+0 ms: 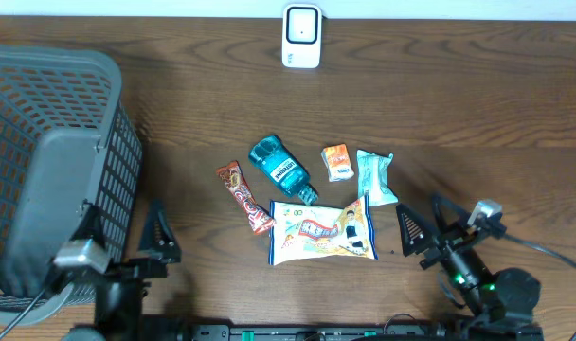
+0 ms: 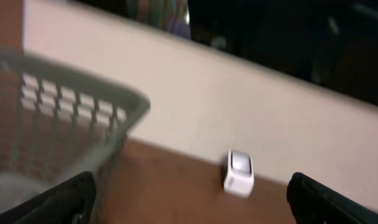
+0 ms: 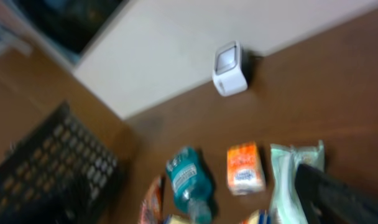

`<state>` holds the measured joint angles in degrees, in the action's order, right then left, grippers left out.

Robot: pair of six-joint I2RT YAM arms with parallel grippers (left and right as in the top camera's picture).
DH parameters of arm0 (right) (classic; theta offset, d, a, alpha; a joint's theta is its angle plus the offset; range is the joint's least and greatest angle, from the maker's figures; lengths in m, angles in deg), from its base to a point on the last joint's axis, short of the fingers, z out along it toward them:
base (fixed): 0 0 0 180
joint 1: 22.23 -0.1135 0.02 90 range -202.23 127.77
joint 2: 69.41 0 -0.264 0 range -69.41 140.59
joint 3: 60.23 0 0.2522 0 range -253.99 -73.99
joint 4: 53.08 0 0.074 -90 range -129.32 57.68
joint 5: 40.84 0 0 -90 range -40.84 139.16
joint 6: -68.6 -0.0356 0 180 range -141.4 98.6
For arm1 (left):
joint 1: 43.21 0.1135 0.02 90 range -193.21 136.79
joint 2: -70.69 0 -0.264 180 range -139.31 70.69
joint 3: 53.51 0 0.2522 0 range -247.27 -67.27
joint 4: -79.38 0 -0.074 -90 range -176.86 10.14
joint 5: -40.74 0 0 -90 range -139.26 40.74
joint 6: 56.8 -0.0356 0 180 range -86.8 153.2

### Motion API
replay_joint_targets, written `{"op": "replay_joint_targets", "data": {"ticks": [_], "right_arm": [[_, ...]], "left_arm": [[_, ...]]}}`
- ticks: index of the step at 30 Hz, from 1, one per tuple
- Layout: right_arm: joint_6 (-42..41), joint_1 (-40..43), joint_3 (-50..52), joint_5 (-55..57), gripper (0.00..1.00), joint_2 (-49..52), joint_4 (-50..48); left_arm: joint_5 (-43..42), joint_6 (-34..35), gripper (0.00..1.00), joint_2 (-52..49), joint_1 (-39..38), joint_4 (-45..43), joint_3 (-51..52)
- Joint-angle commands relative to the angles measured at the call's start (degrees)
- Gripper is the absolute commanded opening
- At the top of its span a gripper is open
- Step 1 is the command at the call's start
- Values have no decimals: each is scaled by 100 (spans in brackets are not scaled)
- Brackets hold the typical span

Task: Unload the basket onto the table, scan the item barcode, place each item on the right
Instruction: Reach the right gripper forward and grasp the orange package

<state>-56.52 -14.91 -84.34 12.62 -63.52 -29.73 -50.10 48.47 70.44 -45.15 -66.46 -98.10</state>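
A white barcode scanner [image 1: 301, 36] stands at the table's far edge. Several items lie mid-table: a teal bottle [image 1: 279, 168], an orange box [image 1: 337, 162], a pale green packet [image 1: 375, 177], a red snack bar [image 1: 243, 196] and a large snack bag [image 1: 322, 230]. My left gripper [image 1: 122, 242] hovers open at the front left beside the basket, with nothing between its fingers [image 2: 64, 199]. My right gripper [image 1: 440, 227] is open and empty at the front right, just right of the bag. In the blurred right wrist view one dark finger [image 3: 338, 193] overlaps the packet [image 3: 288, 180].
A grey mesh basket [image 1: 42, 170] fills the left side of the table, close to my left arm. The left wrist view shows its rim [image 2: 64, 124] and the scanner [image 2: 239, 173] against a pale wall. Bare wood lies between the items and the scanner.
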Motion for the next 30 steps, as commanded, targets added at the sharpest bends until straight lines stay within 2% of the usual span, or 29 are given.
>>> {"op": "replay_joint_targets", "data": {"ticks": [1,3,4,5,6,7,10,16,19,21,24,27,28,30], "right_arm": [[295,-24,-1001,129,99,669,658],[413,-24,-1565,225,99,1185,1263],[750,-37,-2240,208,99,1845,1996],[894,-52,-2485,201,99,2085,2288],[1425,-136,-3139,138,99,2774,3071],[1576,-177,-3344,98,99,3045,3244],[1574,-205,-3576,90,99,3624,3250],[1615,-496,-3571,293,98,4457,2601],[1580,-1283,-3611,1128,94,5128,2203],[1521,-1781,-3729,1818,98,5530,2116],[1521,-2494,-4061,2872,99,6260,2159],[1519,-2992,-4489,3449,99,7062,2203],[1521,-3158,-4767,3672,92,7460,2288],[1528,-3322,-5156,4085,86,7914,2411]], "left_arm": [[-476,221,98,9,20,-33,343],[-568,223,98,9,20,-33,472],[-562,223,98,9,20,-31,573],[-562,223,98,9,20,-33,616],[-562,223,98,9,20,-33,693],[-564,225,98,9,20,-31,728],[-564,225,98,9,20,-26,791],[-560,221,98,7,20,295,813],[-560,221,98,7,20,643,817],[-562,219,98,7,20,647,887],[-564,219,98,7,20,402,1137],[-564,219,98,7,20,13,1521],[-570,221,98,7,20,-146,1738],[-588,225,98,7,20,-275,1943]]}}
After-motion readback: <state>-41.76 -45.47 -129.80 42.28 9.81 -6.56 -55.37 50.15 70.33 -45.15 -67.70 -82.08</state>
